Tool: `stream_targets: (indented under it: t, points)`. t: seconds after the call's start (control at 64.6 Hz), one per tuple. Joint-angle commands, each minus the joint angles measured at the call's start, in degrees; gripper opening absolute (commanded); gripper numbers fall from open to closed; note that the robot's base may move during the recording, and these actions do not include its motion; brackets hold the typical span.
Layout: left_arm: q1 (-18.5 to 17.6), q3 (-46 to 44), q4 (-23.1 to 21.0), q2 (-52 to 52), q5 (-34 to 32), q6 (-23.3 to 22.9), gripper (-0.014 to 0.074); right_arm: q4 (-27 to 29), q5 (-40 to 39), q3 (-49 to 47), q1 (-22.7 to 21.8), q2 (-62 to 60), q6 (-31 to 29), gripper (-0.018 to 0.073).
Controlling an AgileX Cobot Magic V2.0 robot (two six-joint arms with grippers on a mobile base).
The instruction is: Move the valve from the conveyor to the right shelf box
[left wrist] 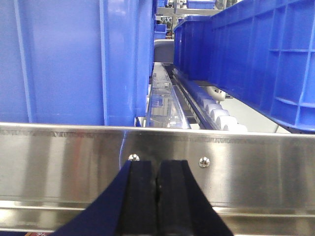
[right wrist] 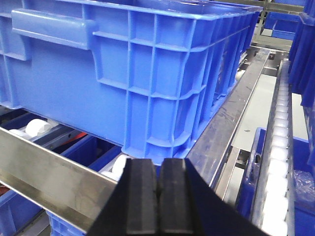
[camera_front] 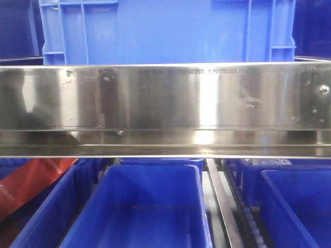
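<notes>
From the front, a wide steel rail [camera_front: 165,95] is crossing the whole view, shiny and a little scratched, with a screw near its right end. Behind and above the rail, a big blue crate [camera_front: 165,31] is standing on the upper level. Under the rail, several blue bins are sitting side by side: one in the middle [camera_front: 139,206], one at the right [camera_front: 300,206], and at the left one that is holding something red [camera_front: 26,186]; what it is, I cannot tell.

The left gripper [left wrist: 157,196] is pointing at a steel rail [left wrist: 246,162] with two screws, and its two black fingers [left wrist: 140,196] are pressing together with nothing between them. Beyond the rail, a blue crate [left wrist: 69,59] is at the left and another blue crate [left wrist: 256,54] at the right, with white rollers [left wrist: 221,115] under the right one.

The right gripper [right wrist: 157,196] is also showing its black fingers [right wrist: 142,196] touching each other, holding nothing. It is hanging just before the corner of a ribbed blue crate [right wrist: 138,73] that is resting on white rollers [right wrist: 37,127] and a steel rail [right wrist: 54,179].

The valve is not appearing in any of these views, so I cannot say where the valve is lying.
</notes>
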Motion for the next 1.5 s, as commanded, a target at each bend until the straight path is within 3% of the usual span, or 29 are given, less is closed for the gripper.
stream_targets:
  t: [0.0,0.542,0.681,0.836,0.991,1.207,1.486]
  points:
    - [0.3,-0.1,0.0,-0.3,-1.2,-0.3,-0.0111,-0.3,-1.3,0.1,0.0,-0.3,-0.5,-0.0162]
    - [0.3,-0.1,0.0,-0.3,-1.2,-0.3,-0.0111,-1.5,-1.1,0.6,-1.3,-1.9,-0.5,-0.0162]
    - [0.3,-0.1,0.0,-0.3,-1.2,-0.3,-0.0111,-1.5,-1.8,3.5,-7.6,-6.9,0.1,-0.0162]
    - [0.3,-0.1,0.0,-0.3,-1.2,-0.3,-0.0111,-5.0,-4.3,10.0,-17.1,-14.0,7.6,-0.0162]
    - [0.3,-0.1,0.0,-0.3,-1.2,-0.3,-0.0111,-5.1,-7.8,17.1,-21.7,-20.8,7.6,-0.0162]
    - [0.3,-0.1,0.0,-0.3,-1.2,-0.3,-0.0111,-6.7,-12.3,25.7,-22.0,-23.7,7.6,-0.0162]
    - [0.3,-0.1,0.0,-0.3,-1.2,-0.3,-0.0111,-6.9,-13.4,25.7,-22.0,-23.7,7.6,-0.0162]
